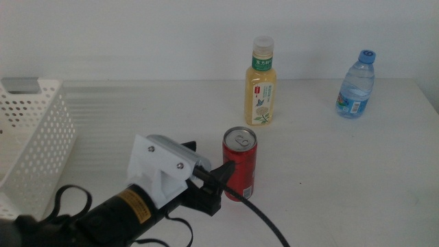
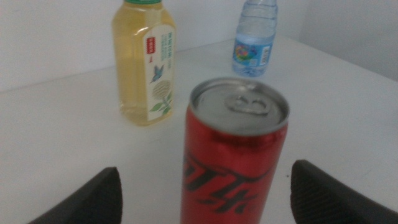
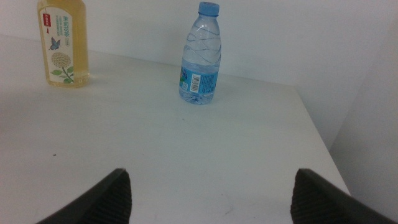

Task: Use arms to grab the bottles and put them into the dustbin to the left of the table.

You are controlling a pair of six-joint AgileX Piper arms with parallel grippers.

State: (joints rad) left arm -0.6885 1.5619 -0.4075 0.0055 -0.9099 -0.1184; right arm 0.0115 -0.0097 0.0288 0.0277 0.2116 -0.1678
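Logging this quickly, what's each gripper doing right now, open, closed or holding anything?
Left gripper: open, jaws just short of the red can, not clamped.
Right gripper: open, empty, facing the water bottle.

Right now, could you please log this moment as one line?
left gripper: open, approaching red can | right gripper: open, waiting | tea bottle, water bottle: upright | dustbin: no bottle seen inside

red can ahead of open left claw jaws | bare table right
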